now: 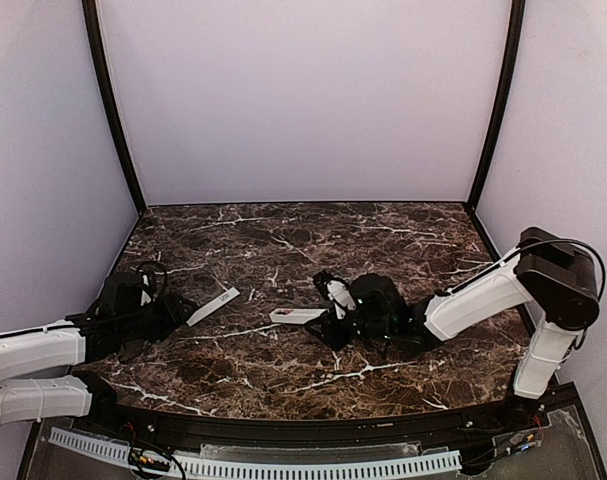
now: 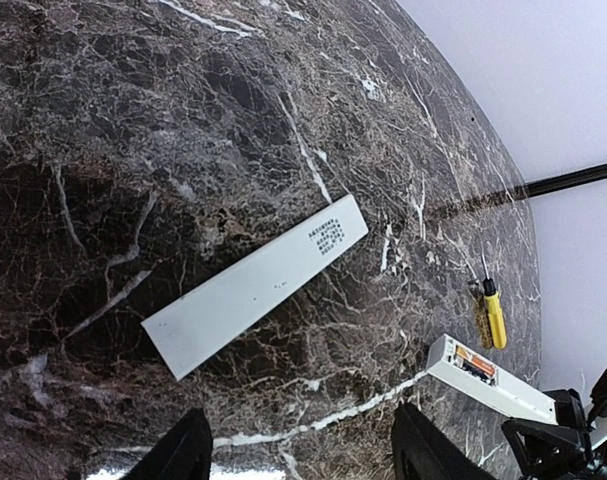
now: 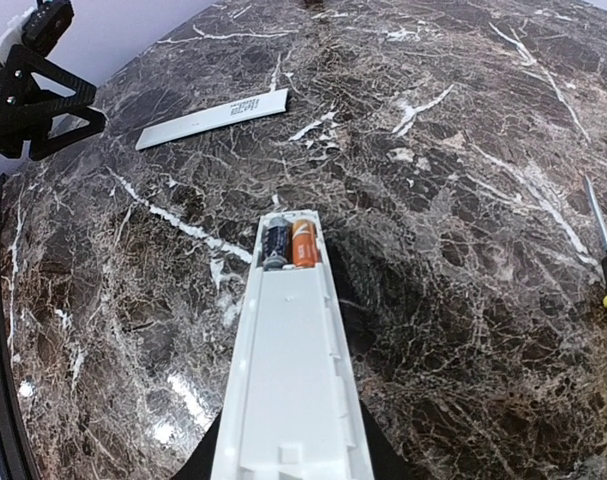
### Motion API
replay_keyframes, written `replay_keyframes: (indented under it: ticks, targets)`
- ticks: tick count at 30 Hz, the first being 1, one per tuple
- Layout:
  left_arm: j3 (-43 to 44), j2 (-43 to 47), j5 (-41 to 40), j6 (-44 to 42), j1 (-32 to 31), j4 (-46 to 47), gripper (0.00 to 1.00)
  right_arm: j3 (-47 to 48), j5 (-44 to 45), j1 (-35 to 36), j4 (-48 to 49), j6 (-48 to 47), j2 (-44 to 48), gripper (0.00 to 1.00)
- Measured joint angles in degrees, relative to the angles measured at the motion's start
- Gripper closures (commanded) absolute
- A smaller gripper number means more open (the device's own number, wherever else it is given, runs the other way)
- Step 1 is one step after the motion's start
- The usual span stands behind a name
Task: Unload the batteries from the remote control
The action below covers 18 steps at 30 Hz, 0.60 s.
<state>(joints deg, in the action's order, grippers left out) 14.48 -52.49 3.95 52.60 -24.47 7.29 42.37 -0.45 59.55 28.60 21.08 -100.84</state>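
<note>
Marble-veined dark bench (image 1: 283, 240).

Top view: left arm (image 1: 33, 355) lies low at the left edge, folded back on itself. Right arm (image 1: 473, 300) stretches low from the right toward centre, with the remote control (image 1: 295, 316) at its tip.

Left wrist view: left fingers (image 2: 188, 455) spread apart, nothing between them. Cover strip (image 2: 258, 285) lies flat ahead, its print too small to read. Yellow screwdriver (image 2: 494, 318) lies beyond it.

Right wrist view: right fingers (image 3: 208, 455) clamp the remote control. Its compartment is open, with the batteries (image 3: 291, 245) seated at the far end, one orange, one dark.
</note>
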Motion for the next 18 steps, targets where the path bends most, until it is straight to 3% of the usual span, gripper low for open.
replay_keyframes:
  ticks: [15, 18]
  targets:
    - [0.0, -0.5, 0.2, -2.1, 0.0, -0.2, 0.38, 1.5, -2.1, 1.7, -9.0, 0.1, -2.9, 0.56]
    - [0.4, -1.1, 1.0, -3.4, 0.0, -0.6, 0.39, 2.0, -3.3, 1.7, -9.8, -0.5, -2.8, 0.49]
